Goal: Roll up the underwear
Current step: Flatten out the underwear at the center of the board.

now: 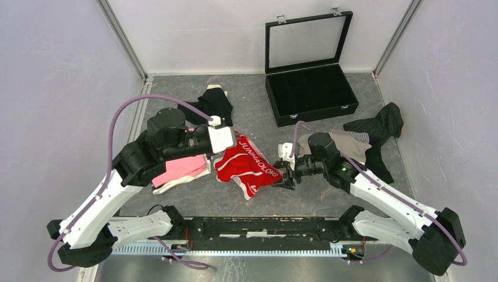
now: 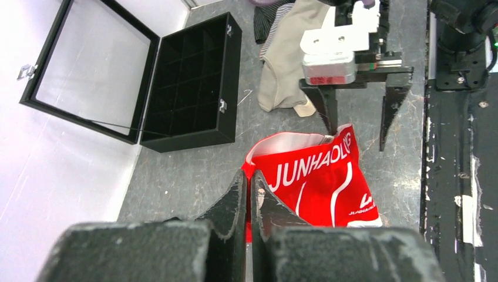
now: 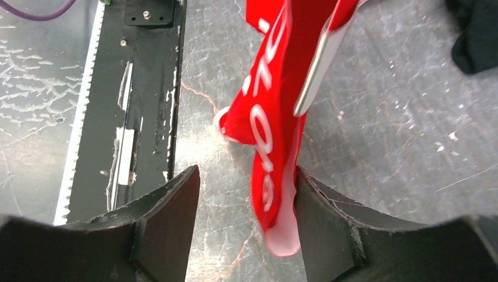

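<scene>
Care matters with the right gripper: its jaws stand open astride a corner of the red underwear; close only once that hem sits deep between them; the left gripper is shut, apparently pinching the opposite edge; the white-lettered cloth hangs from the left gripper at centre frame overhead.
</scene>
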`<state>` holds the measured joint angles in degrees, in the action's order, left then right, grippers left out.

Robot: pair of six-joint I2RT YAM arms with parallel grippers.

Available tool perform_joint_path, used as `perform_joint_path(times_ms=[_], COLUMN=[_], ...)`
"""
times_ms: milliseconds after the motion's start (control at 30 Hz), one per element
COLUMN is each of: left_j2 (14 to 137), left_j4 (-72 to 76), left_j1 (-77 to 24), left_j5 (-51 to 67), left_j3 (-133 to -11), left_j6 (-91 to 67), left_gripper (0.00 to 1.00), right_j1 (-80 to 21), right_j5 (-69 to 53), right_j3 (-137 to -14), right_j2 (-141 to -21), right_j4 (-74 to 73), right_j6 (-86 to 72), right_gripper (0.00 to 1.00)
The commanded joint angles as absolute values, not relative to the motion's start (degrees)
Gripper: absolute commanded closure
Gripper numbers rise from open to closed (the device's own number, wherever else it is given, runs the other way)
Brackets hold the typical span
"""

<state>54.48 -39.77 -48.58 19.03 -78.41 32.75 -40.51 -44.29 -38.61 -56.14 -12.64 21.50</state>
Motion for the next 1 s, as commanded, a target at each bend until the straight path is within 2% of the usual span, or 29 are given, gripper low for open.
perform_joint_path(times_ms=[0,233,900,967], left_j2=[54.0,53.6,53.0,52.9], left_j4=[-36.5,-35.9,-34.4,-34.3], left_j1=[-48.5,-48.5,-48.5,-48.5], left_j5=[16.5,14.2,9.2,8.9], left_j3=[-80.3,-80.2,-80.0,-79.9], left_j6=[33.1,32.8,32.3,32.3], left_gripper=[0.98,0.98,0.98,0.98], right_j1=[-40.9,-41.0,-41.2,-41.2], right_j5=[-44.3,-43.2,-34.0,-33.4], right_j3=[-35.6,-31.0,-24.5,-24.6], right_j2=[-54.5,-53.4,-53.3,-53.2], right_j4=[-7.3,-4.4,2.1,2.0], right_j6=[16.8,13.5,4.6,4.5], right_gripper=[0.36,0.41,0.92,0.94])
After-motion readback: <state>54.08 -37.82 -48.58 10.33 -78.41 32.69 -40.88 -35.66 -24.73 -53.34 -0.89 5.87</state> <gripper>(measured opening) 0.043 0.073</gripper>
